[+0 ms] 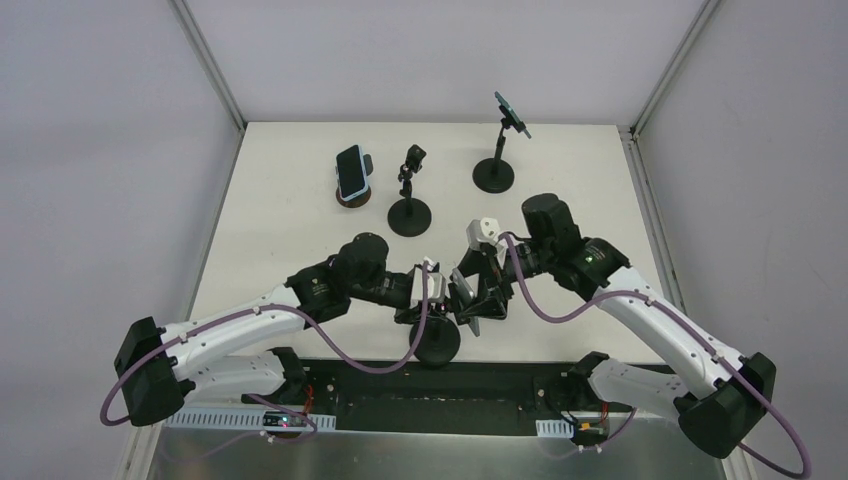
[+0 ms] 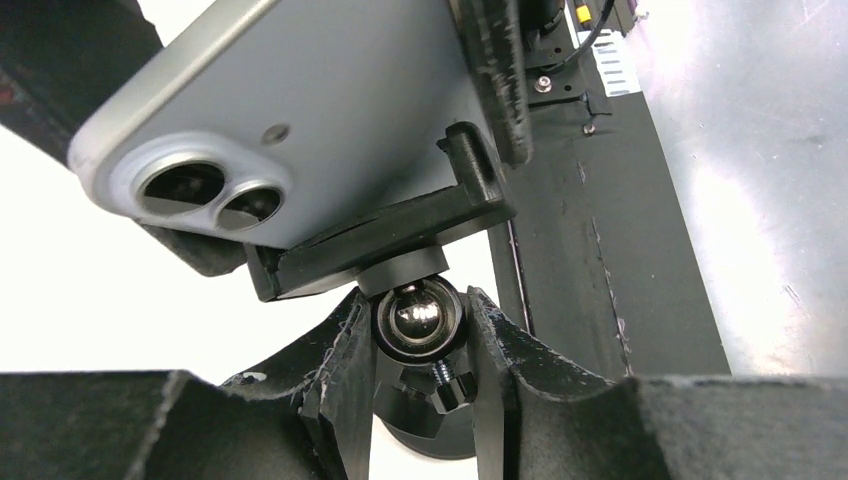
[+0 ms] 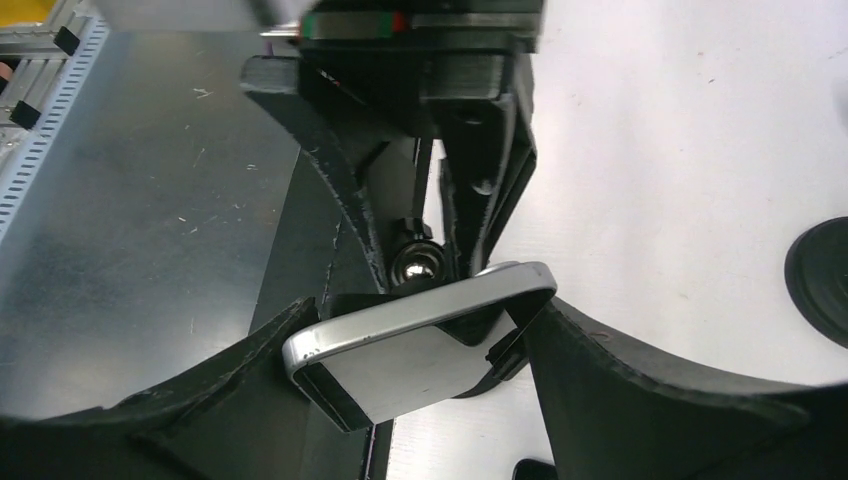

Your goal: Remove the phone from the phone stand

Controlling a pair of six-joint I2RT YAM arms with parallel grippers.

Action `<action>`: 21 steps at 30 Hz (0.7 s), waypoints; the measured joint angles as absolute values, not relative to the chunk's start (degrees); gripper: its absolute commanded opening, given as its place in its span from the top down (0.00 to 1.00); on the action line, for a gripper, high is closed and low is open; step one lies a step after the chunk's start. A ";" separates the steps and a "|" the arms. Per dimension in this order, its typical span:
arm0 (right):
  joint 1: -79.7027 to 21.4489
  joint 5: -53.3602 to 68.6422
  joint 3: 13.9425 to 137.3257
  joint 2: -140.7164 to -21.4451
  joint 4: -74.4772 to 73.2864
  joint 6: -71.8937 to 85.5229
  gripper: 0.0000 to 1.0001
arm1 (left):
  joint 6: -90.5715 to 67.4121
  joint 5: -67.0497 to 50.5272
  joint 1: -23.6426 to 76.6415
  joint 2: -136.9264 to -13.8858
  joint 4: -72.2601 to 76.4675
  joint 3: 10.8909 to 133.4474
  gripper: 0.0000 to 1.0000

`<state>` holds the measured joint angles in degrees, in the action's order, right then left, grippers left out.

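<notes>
My right gripper stands wide across the phone. Its pads look pressed against the two long edges, so I read that as a grip on the handset. My left gripper is nearly closed, pinching the phone stand just under its head to brace it.

The stand sits at the middle of the bench's near edge, on its round base. The phone is seated in the black cradle on top, tilted, with its back and twin lenses facing the left wrist camera. Below the cradle, the steel ball joint is what the left fingers are clamping.

I judge the phone to be rigid, fairly heavy for its size, and slick along its metal frame, with glass that would not survive a drop. The long edges, clear of the cradle's hooks, are the right place to hold it. I expect the cradle to resist, so I want a firm squeeze and a steady pull.
</notes>
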<state>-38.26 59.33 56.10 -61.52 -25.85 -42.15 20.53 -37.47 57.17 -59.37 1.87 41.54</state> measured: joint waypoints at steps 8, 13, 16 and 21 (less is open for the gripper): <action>-39.64 57.17 55.00 -56.58 -23.38 -40.91 1.00 | 20.45 -42.00 53.74 -60.88 0.01 42.85 1.00; -39.64 57.49 55.00 -51.40 -23.29 -39.97 1.00 | 20.43 -42.59 52.34 -60.88 -0.47 42.85 1.00; -39.81 57.45 55.00 -48.71 -23.57 -38.46 1.00 | 20.36 -43.00 51.16 -60.88 -0.82 42.96 1.00; -39.97 50.30 51.83 -44.51 -19.27 -27.11 1.00 | 19.29 -40.29 48.75 -60.05 -1.65 43.05 1.00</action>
<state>-39.97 50.30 51.83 -44.51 -19.27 -27.11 19.29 -40.29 48.75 -60.05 -1.65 43.05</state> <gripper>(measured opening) 0.720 0.325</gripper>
